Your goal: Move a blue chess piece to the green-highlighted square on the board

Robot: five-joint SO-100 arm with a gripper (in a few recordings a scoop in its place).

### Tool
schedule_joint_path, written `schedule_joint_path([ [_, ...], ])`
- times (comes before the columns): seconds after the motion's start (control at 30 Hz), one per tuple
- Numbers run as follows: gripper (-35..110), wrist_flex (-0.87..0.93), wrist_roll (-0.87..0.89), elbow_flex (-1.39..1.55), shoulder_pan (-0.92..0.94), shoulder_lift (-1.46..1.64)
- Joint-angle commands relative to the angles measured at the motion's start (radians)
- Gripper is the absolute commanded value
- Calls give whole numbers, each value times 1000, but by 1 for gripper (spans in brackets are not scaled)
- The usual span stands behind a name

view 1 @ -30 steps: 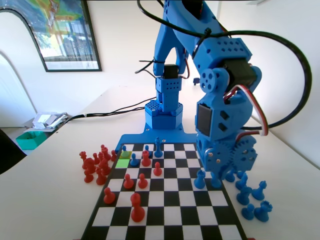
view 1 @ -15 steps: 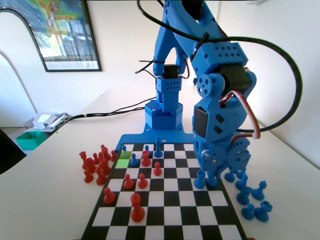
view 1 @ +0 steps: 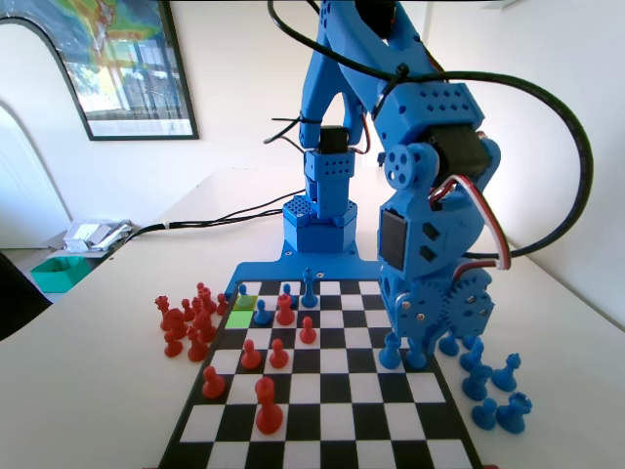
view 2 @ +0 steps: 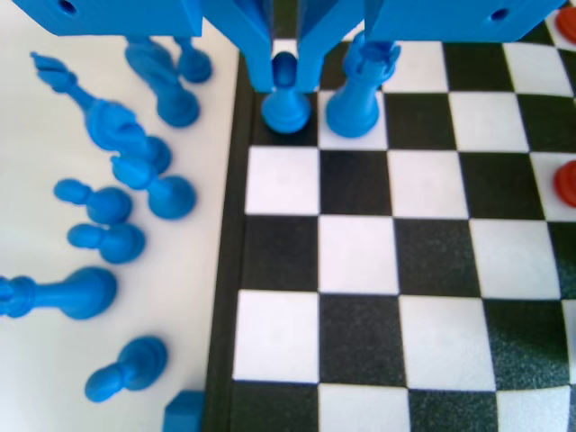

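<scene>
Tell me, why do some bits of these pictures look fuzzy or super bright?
Wrist view: the gripper around the blue pawn sits so close to the lens that both look soft, while the board squares lower down stay sharp. Fixed view: the white wall and table glow washed-out in strong light, and the framed picture leans as if bent near the edge.

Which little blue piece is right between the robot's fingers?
The small round-headed pawn on the board's edge column, standing between the fingers. The taller blue piece stands beside it, outside them.

pincer (view 2: 285, 67) tops cropped, pawn (view 2: 286, 101) head half-hidden
</scene>
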Motion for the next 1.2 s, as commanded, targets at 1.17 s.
schedule_joint_path([
  [1.17, 1, 390, -2, -26, 15, 612],
])
